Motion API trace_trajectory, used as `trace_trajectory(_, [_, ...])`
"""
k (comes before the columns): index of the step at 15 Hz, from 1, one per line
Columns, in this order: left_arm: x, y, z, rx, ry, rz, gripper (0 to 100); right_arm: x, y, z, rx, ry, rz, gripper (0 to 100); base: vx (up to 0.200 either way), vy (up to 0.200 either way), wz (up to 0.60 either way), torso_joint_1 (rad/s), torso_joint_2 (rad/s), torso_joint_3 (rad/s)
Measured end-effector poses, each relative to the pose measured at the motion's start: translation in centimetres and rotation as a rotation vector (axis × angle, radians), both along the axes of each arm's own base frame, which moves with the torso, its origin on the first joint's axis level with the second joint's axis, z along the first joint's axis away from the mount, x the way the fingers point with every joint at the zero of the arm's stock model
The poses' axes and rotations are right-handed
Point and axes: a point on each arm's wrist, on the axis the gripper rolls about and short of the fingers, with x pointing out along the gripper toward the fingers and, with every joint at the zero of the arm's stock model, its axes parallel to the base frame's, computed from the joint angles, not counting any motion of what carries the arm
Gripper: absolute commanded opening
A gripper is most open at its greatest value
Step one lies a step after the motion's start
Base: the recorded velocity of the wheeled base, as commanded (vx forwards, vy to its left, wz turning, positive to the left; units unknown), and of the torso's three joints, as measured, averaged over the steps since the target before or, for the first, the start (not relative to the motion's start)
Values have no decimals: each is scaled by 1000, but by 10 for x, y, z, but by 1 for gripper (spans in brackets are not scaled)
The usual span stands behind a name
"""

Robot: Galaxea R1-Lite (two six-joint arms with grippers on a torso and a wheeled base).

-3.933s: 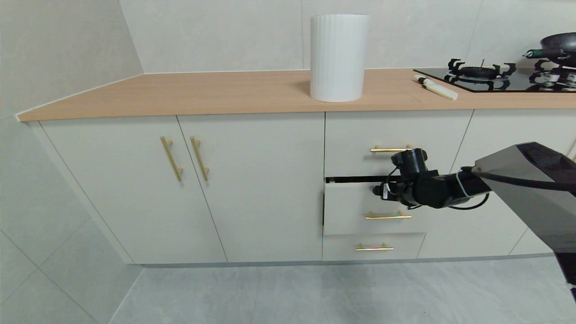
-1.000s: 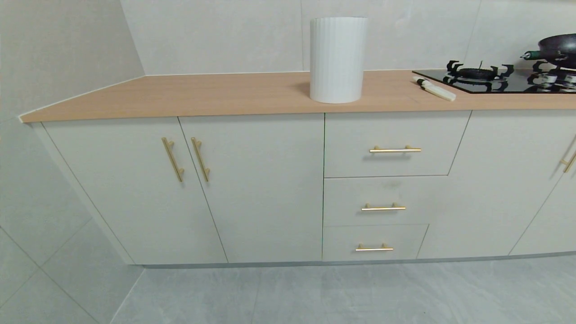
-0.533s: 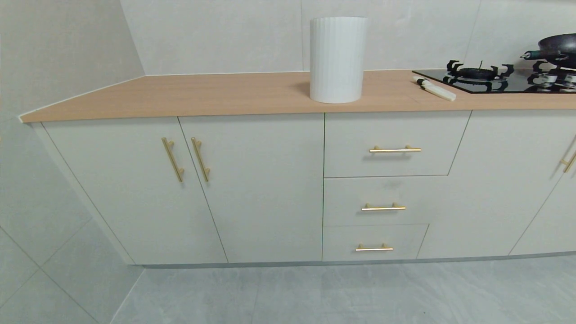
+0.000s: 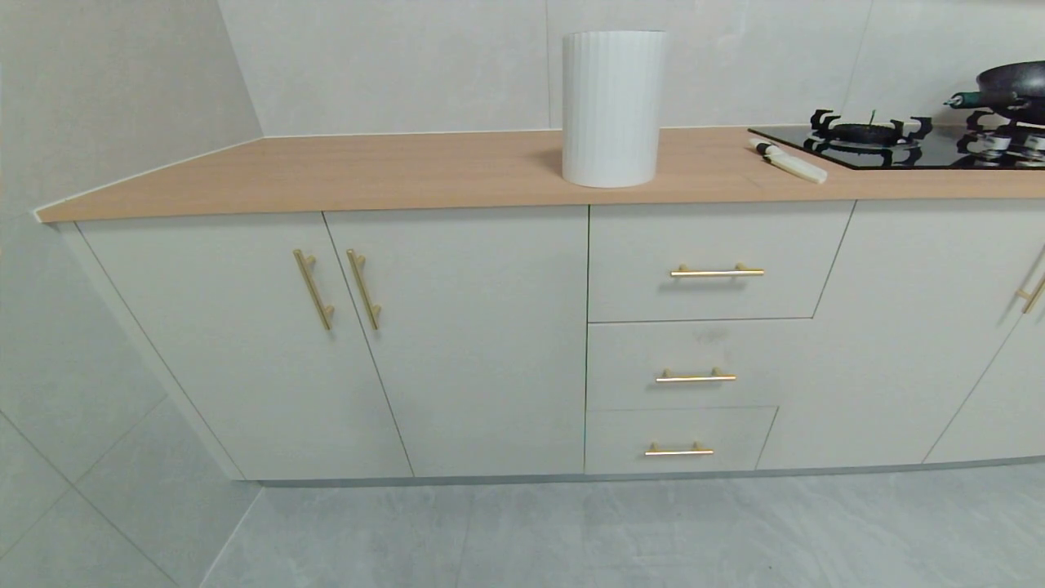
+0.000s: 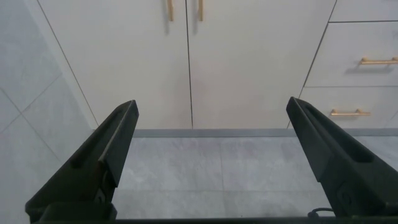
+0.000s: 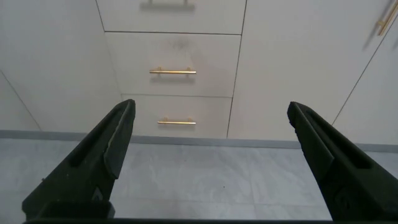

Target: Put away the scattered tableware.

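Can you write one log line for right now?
left claw: open, empty | right claw: open, empty | middle drawer: shut | white utensil: on counter

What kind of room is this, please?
Most likely a home kitchen: a wooden countertop runs over pale cabinets with drawers, and a gas hob with a dark pan sits at the right.

Bench: wooden top along the tiled wall.
White ribbed canister: upright on the bench.
Pale utensil: lying flat just beside the hob.
Pan: on the hob.
Drawers: three, all shut.
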Motion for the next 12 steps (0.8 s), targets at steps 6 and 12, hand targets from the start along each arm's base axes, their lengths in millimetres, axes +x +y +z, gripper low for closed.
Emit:
trace_trajectory(6, [0, 0, 0, 0, 0, 0, 100, 0, -2, 0, -25, -1, -112, 100, 0, 0, 0, 0, 0, 0])
trace_trajectory(12, [0, 0, 0, 0, 0, 0, 100, 0, -2, 0, 60, -6, -97, 100, 0, 0, 0, 0, 0, 0])
